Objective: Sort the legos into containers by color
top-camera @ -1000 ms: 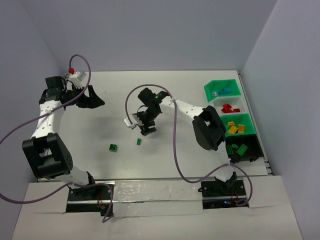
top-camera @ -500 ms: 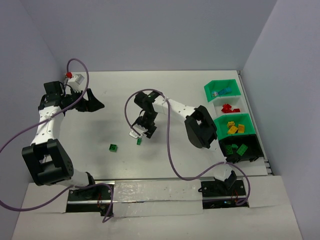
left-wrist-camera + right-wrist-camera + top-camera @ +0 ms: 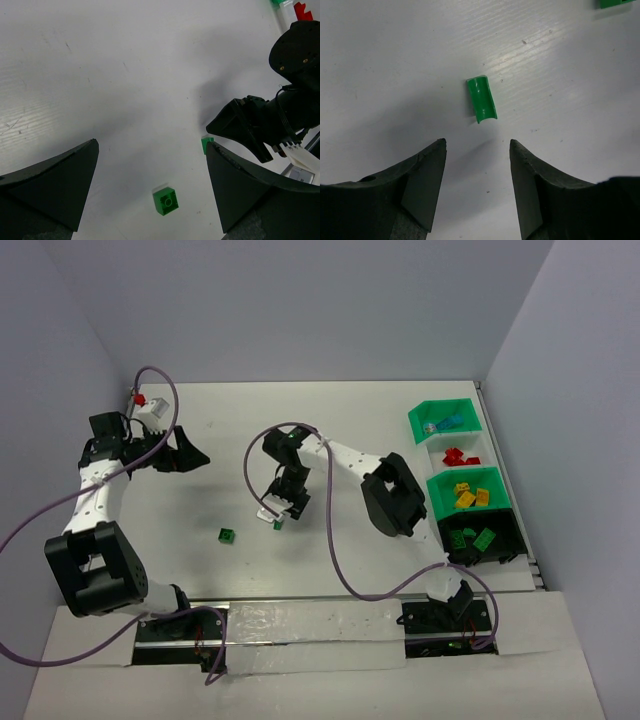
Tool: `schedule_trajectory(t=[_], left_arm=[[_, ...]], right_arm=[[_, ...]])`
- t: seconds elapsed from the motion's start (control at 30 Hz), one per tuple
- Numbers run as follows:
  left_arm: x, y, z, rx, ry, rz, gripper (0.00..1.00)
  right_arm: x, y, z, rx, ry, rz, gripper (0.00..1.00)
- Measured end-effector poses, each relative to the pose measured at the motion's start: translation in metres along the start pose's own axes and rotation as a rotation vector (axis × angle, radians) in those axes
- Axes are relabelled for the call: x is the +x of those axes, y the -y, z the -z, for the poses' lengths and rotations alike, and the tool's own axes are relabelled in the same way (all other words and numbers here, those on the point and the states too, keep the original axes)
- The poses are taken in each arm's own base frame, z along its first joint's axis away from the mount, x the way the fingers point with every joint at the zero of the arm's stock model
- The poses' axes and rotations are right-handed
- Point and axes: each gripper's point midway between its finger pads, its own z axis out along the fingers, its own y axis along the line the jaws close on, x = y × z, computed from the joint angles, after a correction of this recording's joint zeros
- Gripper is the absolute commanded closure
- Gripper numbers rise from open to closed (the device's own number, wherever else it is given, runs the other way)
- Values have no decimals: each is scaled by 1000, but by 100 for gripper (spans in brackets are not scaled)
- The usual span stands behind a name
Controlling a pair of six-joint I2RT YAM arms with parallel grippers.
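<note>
Now the right claw, jaws apart, hangs just above the curved green lego lying on the surface. It should probably descend straight, straddle that lego's narrow width, then close gently. The left claw, also spread, sits well away from that lego.

On my right wrist feed the bench shows as a matt board with fine scratches and a faint ribbed sheen where light catches it. The curved green lego is smooth, glossy plastic, and the studded green brick looks the same. The right fingers and left fingers look like dull, slightly grainy black plastic. The green bins at the right edge look like shiny moulded plastic. Crinkled glossy film covers the near edge.
</note>
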Motion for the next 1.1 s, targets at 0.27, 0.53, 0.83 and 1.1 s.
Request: schedule_trajectory(t=[0.27,0.53,0.83,1.1], left_arm=[[4,6,12,-12,23,-41,1],[11,7,18,-20,29,-44,1],[10,10,25,-27,44,-73,1],[14,10,26,-27,28,-79,1]], right_arm=[[-6,2,-14,-24,8,16,39],[-15,2,-26,-49,13,39,50],[-10,-2,-27,-75,-17,38,61],[-6,-8,-27,-102,-38,30,67]])
